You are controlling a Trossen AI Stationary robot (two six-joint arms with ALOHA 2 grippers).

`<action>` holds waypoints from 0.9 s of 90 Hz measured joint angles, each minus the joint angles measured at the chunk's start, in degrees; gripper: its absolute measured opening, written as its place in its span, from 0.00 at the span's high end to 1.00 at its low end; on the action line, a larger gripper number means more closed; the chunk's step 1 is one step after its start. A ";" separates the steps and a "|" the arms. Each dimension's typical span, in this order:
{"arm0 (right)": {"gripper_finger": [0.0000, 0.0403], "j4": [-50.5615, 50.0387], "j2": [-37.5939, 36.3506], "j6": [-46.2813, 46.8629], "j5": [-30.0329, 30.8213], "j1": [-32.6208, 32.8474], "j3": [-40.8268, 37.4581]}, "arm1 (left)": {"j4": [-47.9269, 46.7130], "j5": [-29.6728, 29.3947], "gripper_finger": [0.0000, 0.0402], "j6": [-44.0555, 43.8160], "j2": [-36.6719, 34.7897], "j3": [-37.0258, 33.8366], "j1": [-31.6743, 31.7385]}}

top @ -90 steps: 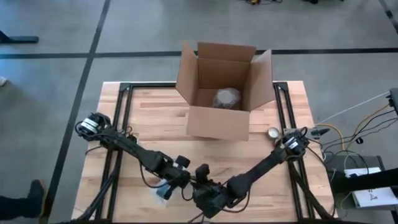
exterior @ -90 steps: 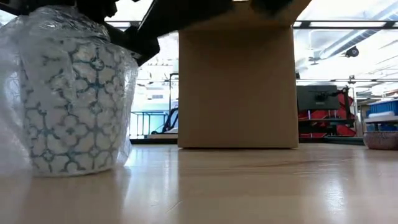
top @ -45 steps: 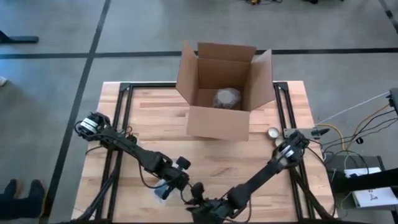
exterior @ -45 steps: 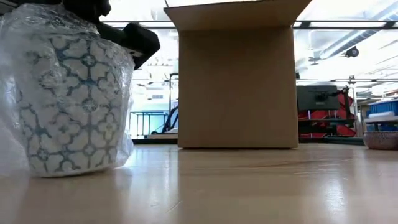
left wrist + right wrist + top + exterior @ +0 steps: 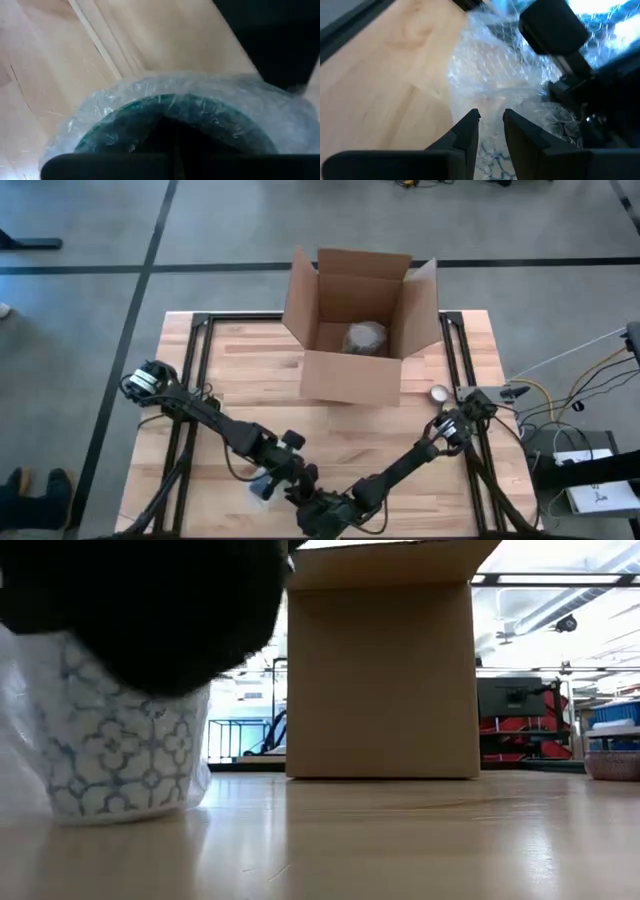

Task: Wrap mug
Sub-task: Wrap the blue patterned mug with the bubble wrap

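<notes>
Mug (image 5: 120,755) stands upright at the near edge of the table (image 5: 340,435), part-swathed in bubble wrap (image 5: 505,75). Right hand (image 5: 490,122) hangs right over the wrap w/ fingers slightly apart, nothing pinched yet. Left hand (image 5: 290,477) sits at the mug's rim — can't tell if spread or pinching. Risk: both hands crowd one spot, so a tug on the wrap could tip the mug or drag it off the edge. Farther back, the cardboard box (image 5: 360,330) stands open.

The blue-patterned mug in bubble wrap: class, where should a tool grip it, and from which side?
Grip the blue-patterned white mug across its round side wall, coming down from above: it stands upright on the wooden table, and the loose clear bubble wrap offers no firm hold.
</notes>
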 joint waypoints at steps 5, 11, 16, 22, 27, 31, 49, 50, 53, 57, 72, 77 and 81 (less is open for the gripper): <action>0.86 -0.45 0.19 0.54 3.88 -0.11 -0.05 | 0.09 -0.15 1.00 -0.51 0.00 0.00 0.02; 0.88 -0.34 0.19 -0.63 6.96 0.01 -0.07 | -0.01 -0.39 1.00 -1.23 0.00 0.00 0.02; 0.90 -0.35 -0.25 -2.32 7.83 0.10 -0.09 | 0.10 -0.41 1.00 -1.49 0.02 0.00 0.00; 0.92 -0.31 -0.57 -3.97 7.93 0.08 0.08 | 0.12 -0.39 1.00 -1.47 0.02 0.00 -0.02; 0.93 -0.47 -0.64 -5.47 8.11 0.04 0.63 | 0.13 -0.37 1.00 -1.45 0.02 0.00 -0.02; 0.93 -0.69 -0.64 -6.52 8.17 0.07 1.01 | 0.19 -0.37 1.00 -1.38 0.02 0.00 -0.09; 0.91 -0.89 -0.68 -10.54 9.89 0.28 2.48 | 0.40 -0.07 1.00 -1.35 0.04 0.00 -0.29; 0.90 -0.96 -0.68 -10.83 10.02 0.28 2.52 | 0.39 -0.06 1.00 -1.37 0.04 0.00 -0.28; 0.90 -1.05 -0.72 -11.22 10.29 0.28 2.60 | 0.36 -0.02 1.00 -1.44 0.04 0.00 -0.31; 0.88 -1.01 -0.79 -11.52 10.30 0.21 2.60 | 0.31 -0.03 1.00 -1.39 0.04 0.00 -0.39; 0.83 -1.45 -0.88 -11.19 10.10 -0.08 2.60 | 0.14 -0.09 1.00 -1.18 -0.04 0.00 -0.82; 0.81 -1.98 -0.94 -9.71 9.06 -0.35 2.62 | 0.10 -0.09 1.00 -1.14 -0.04 0.00 -1.01; 0.79 -3.02 -1.03 -8.04 7.52 -0.66 2.71 | 0.06 -0.09 1.00 -1.14 -0.07 0.00 -1.16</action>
